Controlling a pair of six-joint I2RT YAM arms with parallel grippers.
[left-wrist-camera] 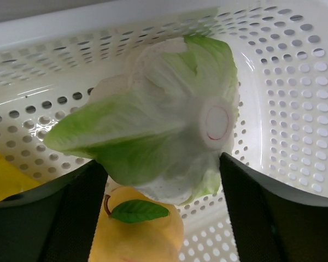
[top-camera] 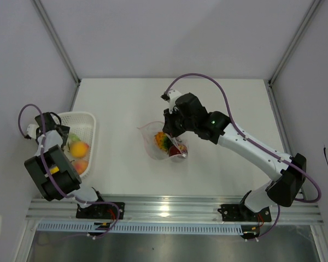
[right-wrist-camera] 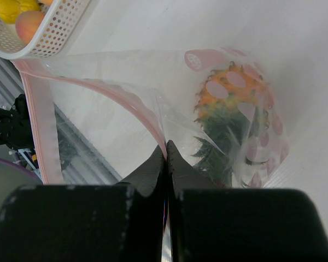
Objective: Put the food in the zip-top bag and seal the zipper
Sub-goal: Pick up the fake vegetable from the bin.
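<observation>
A pale green-white leafy piece [left-wrist-camera: 153,120] lies in the white lattice basket [left-wrist-camera: 295,109], over a yellow fruit with a green leaf [left-wrist-camera: 147,234]. My left gripper [left-wrist-camera: 161,161] stands open, one finger at each side of the leafy piece's lower end. In the top view it hangs over the basket [top-camera: 87,117]. The clear zip-top bag [top-camera: 153,136] lies mid-table, its mouth spread open. Inside are an orange-and-green spiky piece [right-wrist-camera: 229,103] and a dark red apple [top-camera: 175,150]. My right gripper [right-wrist-camera: 165,143] is shut on the bag's mouth edge at the pinkish zipper [right-wrist-camera: 41,125].
More food sits in the basket: orange round pieces [top-camera: 79,148] and a yellow piece [left-wrist-camera: 3,180]. The basket stands at the table's left edge beside the wall. A metal rail [top-camera: 175,210] runs along the near edge.
</observation>
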